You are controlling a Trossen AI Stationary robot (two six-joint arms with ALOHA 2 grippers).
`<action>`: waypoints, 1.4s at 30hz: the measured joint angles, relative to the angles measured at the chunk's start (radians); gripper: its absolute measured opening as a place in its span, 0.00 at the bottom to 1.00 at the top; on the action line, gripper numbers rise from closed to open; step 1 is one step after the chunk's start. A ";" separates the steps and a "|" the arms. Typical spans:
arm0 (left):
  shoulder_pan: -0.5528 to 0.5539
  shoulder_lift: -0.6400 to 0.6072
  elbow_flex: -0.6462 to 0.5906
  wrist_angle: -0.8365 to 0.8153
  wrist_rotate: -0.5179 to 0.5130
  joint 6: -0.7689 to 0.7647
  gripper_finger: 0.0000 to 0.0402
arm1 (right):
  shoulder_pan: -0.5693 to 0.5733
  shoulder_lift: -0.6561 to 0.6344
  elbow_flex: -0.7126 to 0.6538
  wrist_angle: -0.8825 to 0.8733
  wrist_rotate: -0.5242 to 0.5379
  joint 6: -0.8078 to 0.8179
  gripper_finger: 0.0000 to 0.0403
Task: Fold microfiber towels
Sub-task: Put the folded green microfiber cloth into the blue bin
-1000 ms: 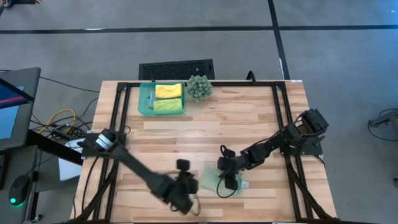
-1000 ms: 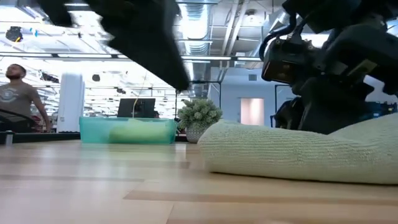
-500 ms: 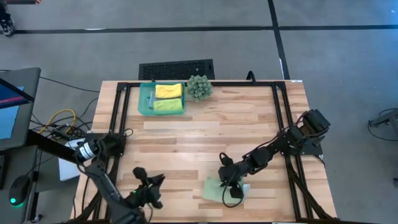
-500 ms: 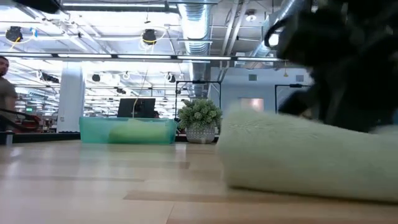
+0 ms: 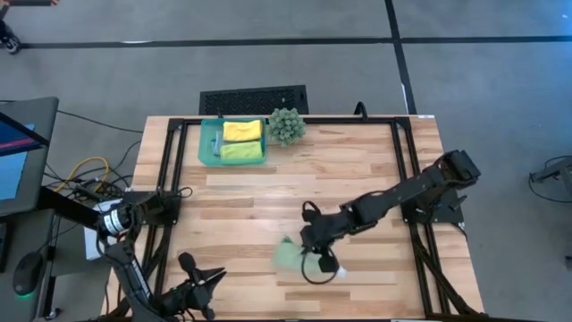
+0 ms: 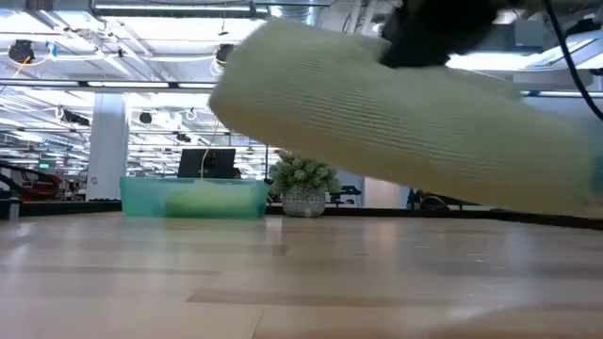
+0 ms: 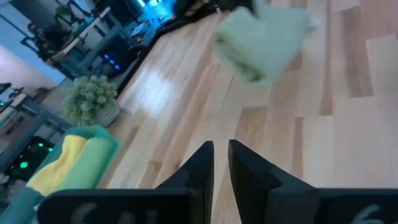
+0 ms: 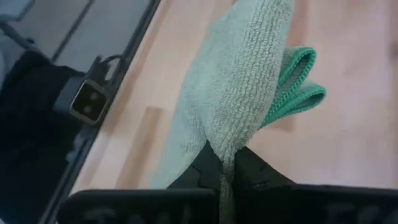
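On the desk (image 5: 295, 183), the tray (image 5: 208, 143) at the far edge holds yellow and lime towels. The right claw (image 5: 308, 258) has its fingers pinched on the sage towel (image 5: 288, 255), lifted near the front edge. The left claw (image 5: 192, 284) waits, fingers nearly together, empty. The pinch looks like it takes only a fold's edge; a swing could drop or unfold it.

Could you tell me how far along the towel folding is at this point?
Done: a yellow towel and a lime green towel lie folded in the teal tray. In hand: the right gripper is shut on the pale sage towel, lifted off the table. The left gripper waits at the near edge. Left: placing this towel; no blue one shows.
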 joint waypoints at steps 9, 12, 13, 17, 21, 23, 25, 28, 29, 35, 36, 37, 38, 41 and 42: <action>-0.042 -0.029 0.000 0.000 0.019 -0.004 0.10 | -0.161 -0.001 0.243 -0.206 0.010 -0.237 0.07; -0.056 -0.055 0.000 0.000 0.055 -0.019 0.10 | -0.245 -0.001 0.330 -0.247 0.017 -0.319 0.07; -0.062 -0.067 0.000 0.000 0.062 -0.027 0.10 | -0.275 0.006 0.361 -0.262 0.017 -0.350 0.06; -0.078 -0.108 0.000 0.000 0.086 -0.063 0.10 | -0.392 0.055 0.501 -0.323 0.007 -0.484 0.06; -0.088 -0.136 0.000 0.000 0.109 -0.082 0.10 | -0.509 0.160 0.677 -0.377 -0.046 -0.622 0.07; -0.088 -0.147 0.000 0.000 0.135 -0.101 0.10 | -0.568 0.237 0.770 -0.397 -0.095 -0.688 0.08; -0.087 -0.156 0.000 0.000 0.147 -0.130 0.10 | -0.625 0.324 0.872 -0.399 -0.139 -0.745 0.07; -0.087 -0.165 0.000 0.000 0.150 -0.175 0.10 | -0.700 0.475 1.040 -0.397 -0.218 -0.810 0.06; -0.087 -0.166 0.000 0.000 0.150 -0.190 0.10 | -0.723 0.529 1.101 -0.399 -0.251 -0.819 0.06; -0.087 -0.177 0.000 0.001 0.095 -0.213 0.10 | -0.829 0.740 1.259 -0.311 -0.435 -0.807 0.08; -0.087 -0.177 0.000 0.001 0.077 -0.205 0.10 | -0.846 0.742 1.246 -0.306 -0.456 -0.802 0.07; -0.086 -0.178 0.000 -0.001 0.062 -0.197 0.10 | -0.857 0.757 1.247 -0.284 -0.465 -0.804 0.07; -0.083 -0.179 0.000 0.001 0.046 -0.188 0.10 | -0.866 0.773 1.261 -0.264 -0.474 -0.805 0.07; -0.074 -0.182 0.000 0.000 0.006 -0.158 0.10 | -0.905 0.818 1.303 -0.300 -0.541 -0.767 0.07; -0.069 -0.183 0.000 0.000 -0.007 -0.147 0.10 | -0.912 0.839 1.317 -0.302 -0.566 -0.752 0.07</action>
